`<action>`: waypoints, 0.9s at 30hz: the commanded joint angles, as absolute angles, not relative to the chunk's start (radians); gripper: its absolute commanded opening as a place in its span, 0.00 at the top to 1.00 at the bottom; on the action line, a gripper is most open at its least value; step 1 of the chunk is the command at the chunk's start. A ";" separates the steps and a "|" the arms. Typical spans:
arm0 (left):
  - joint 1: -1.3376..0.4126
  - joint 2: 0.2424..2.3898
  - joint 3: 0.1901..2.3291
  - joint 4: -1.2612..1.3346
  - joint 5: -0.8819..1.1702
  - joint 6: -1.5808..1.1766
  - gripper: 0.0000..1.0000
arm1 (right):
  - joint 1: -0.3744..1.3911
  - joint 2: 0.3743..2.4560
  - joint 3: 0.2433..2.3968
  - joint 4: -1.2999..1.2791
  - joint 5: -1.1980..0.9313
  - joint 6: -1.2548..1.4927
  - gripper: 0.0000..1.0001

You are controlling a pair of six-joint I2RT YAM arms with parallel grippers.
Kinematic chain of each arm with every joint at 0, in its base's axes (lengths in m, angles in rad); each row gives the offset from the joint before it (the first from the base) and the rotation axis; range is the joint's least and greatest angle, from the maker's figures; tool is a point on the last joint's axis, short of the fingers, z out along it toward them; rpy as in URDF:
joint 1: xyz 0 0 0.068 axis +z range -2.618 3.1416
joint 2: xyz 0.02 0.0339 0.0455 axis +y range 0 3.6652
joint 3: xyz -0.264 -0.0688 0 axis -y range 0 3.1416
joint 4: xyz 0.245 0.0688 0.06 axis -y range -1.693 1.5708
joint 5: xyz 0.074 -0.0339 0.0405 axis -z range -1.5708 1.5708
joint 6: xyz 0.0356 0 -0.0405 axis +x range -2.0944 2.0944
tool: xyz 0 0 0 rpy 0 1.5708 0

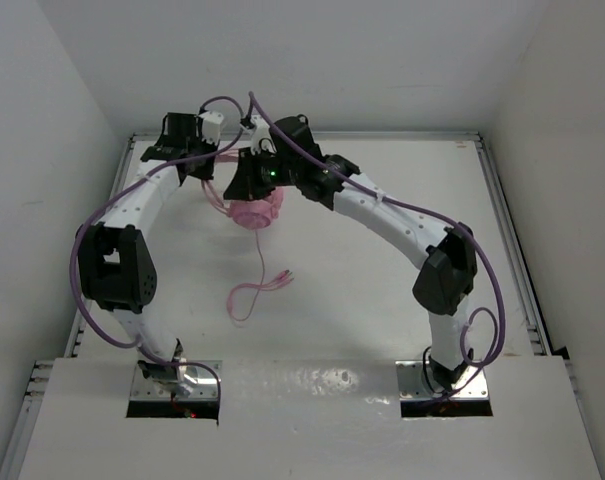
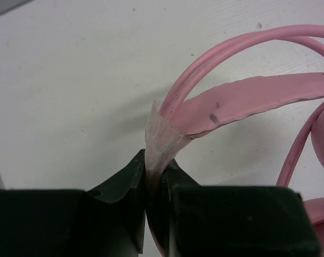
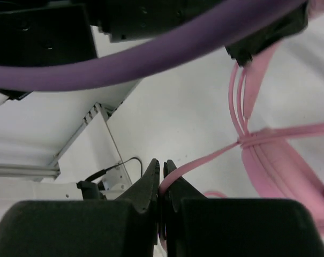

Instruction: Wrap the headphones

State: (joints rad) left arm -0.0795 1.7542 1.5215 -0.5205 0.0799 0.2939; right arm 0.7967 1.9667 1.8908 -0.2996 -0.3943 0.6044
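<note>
White surface, pale walls on three sides. Toward the far edge, left of the middle: headphones, slung between the two arms, earcups low over the surface or resting on it; hard to tell which.

Left pincer clamped tight on the end of the headband, at a clear sleeve bunched round it and the two thin hoops of its frame. Right pincer squeezed shut on a single strand, drawn taut toward a few turns cinched round the headband.

Likely trouble, by judgement only:
- Could lose the strand from the right pincer: thin, smooth cord, pinched only at the tips.
- Could drag the headband out of the left pincer through too hard a pull on that taut strand.
- Could let the turns spring loose through any slack.
- Could snag on the purple cable crossing close above the right pincer.
- Could catch or trail the loose tail, curled on the surface toward the middle.

Pink throughout. Thin flat headband, faintly scuffed. Round padded earcups, bunched together. Long, thin, rubbery cord, partly wound, with the rest in loose loops.
</note>
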 commanded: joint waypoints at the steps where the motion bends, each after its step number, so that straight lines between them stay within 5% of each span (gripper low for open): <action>1: -0.087 1.692 1.526 -0.426 0.074 0.388 1.00 | 0.793 1.922 2.001 -0.331 -0.434 0.689 1.00; 8: -0.094 1.681 1.511 -0.436 0.101 0.437 1.00 | 0.655 2.025 2.212 -0.755 -0.448 0.649 1.00; 14: -0.106 1.689 1.581 -0.479 0.144 0.453 1.00 | 0.644 2.000 2.169 -0.914 -0.079 0.459 1.00; 18: -0.146 1.697 1.632 -0.561 0.190 0.486 1.00 | 0.644 1.982 2.148 -0.830 0.078 0.268 1.00; 27: -0.224 1.667 1.626 -0.655 0.192 0.523 1.00 | 0.629 1.847 1.786 -0.207 0.408 -0.154 1.00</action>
State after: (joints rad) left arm -0.2176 1.7340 1.5967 -0.5804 0.1364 0.4656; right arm 0.6624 1.9224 1.8324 -0.5064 0.1955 0.0681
